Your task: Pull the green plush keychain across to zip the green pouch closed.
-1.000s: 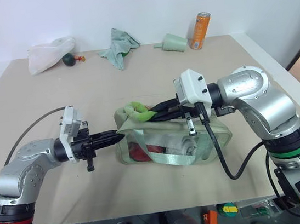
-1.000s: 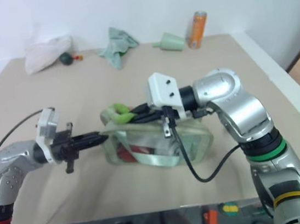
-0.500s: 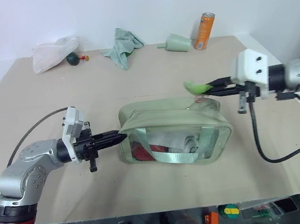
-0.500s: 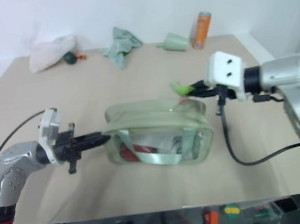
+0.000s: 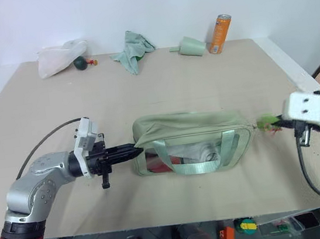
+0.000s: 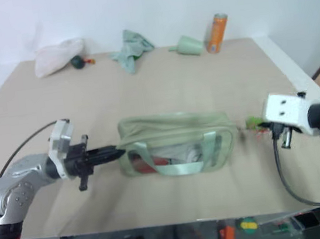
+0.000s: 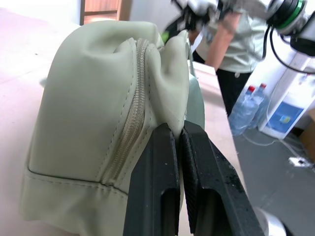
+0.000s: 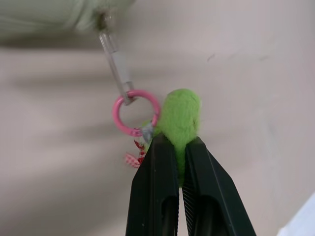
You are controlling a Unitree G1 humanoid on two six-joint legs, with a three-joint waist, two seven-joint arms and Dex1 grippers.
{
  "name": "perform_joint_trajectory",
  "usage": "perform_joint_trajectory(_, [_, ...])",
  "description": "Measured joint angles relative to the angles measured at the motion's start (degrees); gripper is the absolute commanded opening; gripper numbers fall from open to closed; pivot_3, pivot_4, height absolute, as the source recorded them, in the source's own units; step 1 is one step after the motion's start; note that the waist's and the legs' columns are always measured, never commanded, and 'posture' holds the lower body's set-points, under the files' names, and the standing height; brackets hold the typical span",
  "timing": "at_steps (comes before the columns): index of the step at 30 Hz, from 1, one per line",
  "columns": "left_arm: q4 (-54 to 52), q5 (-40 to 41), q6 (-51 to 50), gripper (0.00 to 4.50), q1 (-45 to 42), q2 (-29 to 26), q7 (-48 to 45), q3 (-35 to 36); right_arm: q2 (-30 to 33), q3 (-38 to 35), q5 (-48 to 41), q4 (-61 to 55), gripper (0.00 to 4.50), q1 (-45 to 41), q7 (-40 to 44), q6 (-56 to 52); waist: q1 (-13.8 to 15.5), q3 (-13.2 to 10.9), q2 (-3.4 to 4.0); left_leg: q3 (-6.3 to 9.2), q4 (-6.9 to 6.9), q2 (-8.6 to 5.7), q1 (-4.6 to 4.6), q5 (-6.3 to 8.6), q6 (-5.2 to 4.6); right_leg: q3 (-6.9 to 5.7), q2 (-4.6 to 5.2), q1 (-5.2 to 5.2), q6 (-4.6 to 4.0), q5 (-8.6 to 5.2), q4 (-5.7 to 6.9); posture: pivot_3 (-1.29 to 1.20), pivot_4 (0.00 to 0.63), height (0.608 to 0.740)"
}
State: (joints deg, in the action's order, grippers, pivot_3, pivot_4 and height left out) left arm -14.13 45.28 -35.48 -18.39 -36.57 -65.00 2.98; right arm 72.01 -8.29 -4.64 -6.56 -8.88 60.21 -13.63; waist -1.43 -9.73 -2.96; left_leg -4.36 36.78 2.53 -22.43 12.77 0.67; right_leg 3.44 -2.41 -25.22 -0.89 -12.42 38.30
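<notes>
The green pouch (image 5: 193, 144) lies in the middle of the table, its top zip (image 7: 129, 132) drawn shut along its length. My left gripper (image 5: 136, 151) is shut on the fabric of the pouch's left end (image 7: 172, 93). Just off the pouch's right end, my right gripper (image 5: 271, 122) is shut on the green plush keychain (image 8: 180, 115). A pink ring (image 8: 136, 115) and a metal clip link the keychain to the zip pull. A bit of red-and-white cord (image 8: 132, 158) hangs beside it.
Along the far edge stand an orange can (image 5: 220, 34), a pale green cone cup (image 5: 191, 46), a pale green cloth (image 5: 133, 49), a white bag (image 5: 57, 53) and a dark green ball (image 5: 78, 63). The table's right edge (image 5: 296, 81) runs close to my right gripper.
My right gripper has drawn the keychain from the pouch's left end across to past its right end, closing the zip. The pouch has flattened and stretched. My left gripper has kept its hold.
</notes>
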Motion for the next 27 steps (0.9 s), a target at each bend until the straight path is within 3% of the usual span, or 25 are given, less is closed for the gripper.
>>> perform_joint_trajectory(2, [0.02, 0.31, -0.21, 0.00, 0.20, -0.01, 0.84, 0.33, -3.87, 3.59, 1.72, -1.98, 0.04, -0.40, -2.12, -1.57, -0.01, 0.05, -0.09, 0.02, 0.07, 0.09, 0.01, -0.01, 0.01, -0.01, -0.09, 0.03, 0.00, 0.00, -0.01, 0.00, 0.150, 0.740])
perform_joint_trajectory(5, [0.20, 2.06, -3.44, 0.00, 0.43, 0.05, 3.73, 1.82, -15.26, 12.55, 4.95, -1.88, 0.04, -3.61, -5.86, -3.02, -0.44, 0.13, -0.17, 0.03, 0.13, 0.20, 0.06, -0.04, 0.05, -0.04, -0.20, 0.06, 0.01, 0.01, 0.01, 0.00, 0.150, 0.740])
perform_joint_trajectory(8, [0.32, 3.02, -5.88, 0.00, -0.02, 0.04, 6.13, 2.84, -17.76, 14.35, 6.28, -0.18, 0.04, -6.49, -6.73, -3.41, -0.89, 0.17, -0.16, 0.00, 0.13, 0.22, 0.23, -0.10, 0.02, -0.03, -0.23, 0.16, -0.04, -0.02, 0.03, 0.00, 0.150, 0.740])
perform_joint_trajectory(9, [0.40, 3.10, -6.18, 0.00, -0.05, 0.04, 6.48, 3.10, -18.39, 14.36, 5.90, 0.18, 0.69, -7.15, -6.42, -4.09, -1.05, 0.18, -0.20, 0.00, 0.14, 0.24, 0.23, -0.12, 0.01, -0.03, -0.24, 0.17, -0.10, -0.06, 0.03, 0.00, 0.150, 0.740])
perform_joint_trajectory(12, [0.45, 3.04, -6.21, 0.00, -0.08, 0.00, 6.92, 3.21, -18.63, 11.92, 1.34, 0.28, 1.67, -7.63, -3.61, -6.83, -1.16, 0.18, -0.18, -0.04, 0.13, 0.22, 0.23, -0.17, -0.04, 0.03, -0.23, 0.17, -0.15, -0.08, 0.04, 0.00, 0.150, 0.740])
perform_joint_trajectory(20, [1.57, 3.70, -8.00, 2.73, -0.16, -0.06, 7.14, 3.31, -18.53, 2.70, -10.12, 0.01, 4.40, -7.93, 0.88, -12.58, -1.15, 0.17, -0.18, 0.02, -0.09, 0.11, 0.10, -0.14, -0.04, 0.11, -0.23, 0.03, 0.09, 0.10, 0.04, 0.00, 0.150, 0.740])
perform_joint_trajectory(23, [1.46, 4.35, -8.34, 3.73, -0.59, -0.06, 7.99, 3.90, -17.99, -1.20, -14.41, -0.11, 4.50, -7.15, 2.75, -14.96, -1.10, 0.16, -0.17, 0.07, -0.19, 0.10, 0.02, -0.09, -0.02, 0.09, -0.24, -0.03, -0.02, 0.03, 0.03, 0.00, 0.150, 0.740])
perform_joint_trajectory(27, [-0.93, 7.58, -12.10, 3.73, -0.06, -2.59, 9.46, 6.10, -17.62, -7.71, -20.59, -0.26, 4.50, -5.00, 4.82, -17.85, -1.19, 0.15, -0.16, 0.11, -0.24, 0.13, 0.00, 0.02, 0.01, 0.08, -0.27, -0.07, -0.11, -0.05, 0.02, 0.00, 0.150, 0.740])
